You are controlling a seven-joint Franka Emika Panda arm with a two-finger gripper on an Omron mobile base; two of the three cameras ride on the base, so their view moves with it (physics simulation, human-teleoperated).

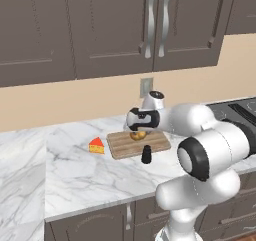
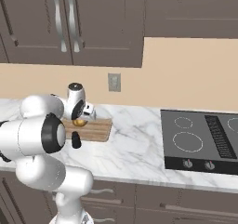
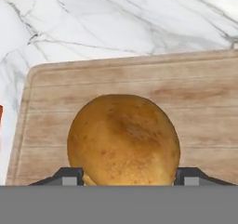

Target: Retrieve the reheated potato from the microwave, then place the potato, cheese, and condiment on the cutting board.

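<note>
Potato (image 3: 123,139): firm, smooth, rolls; gripper (image 3: 130,176) closed on its widest sides, cutting board (image 3: 195,88) beneath; cheese (image 1: 96,146), condiment (image 1: 146,154) nearby

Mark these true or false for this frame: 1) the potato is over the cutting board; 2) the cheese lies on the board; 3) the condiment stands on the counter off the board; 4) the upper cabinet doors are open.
1) True: the potato sits between the jaws of the gripper above the cutting board.
2) False: the cheese lies on the marble counter, beside the board's end.
3) True: the condiment stands on the counter at the board's near edge.
4) False: the cabinet doors are shut.
</note>
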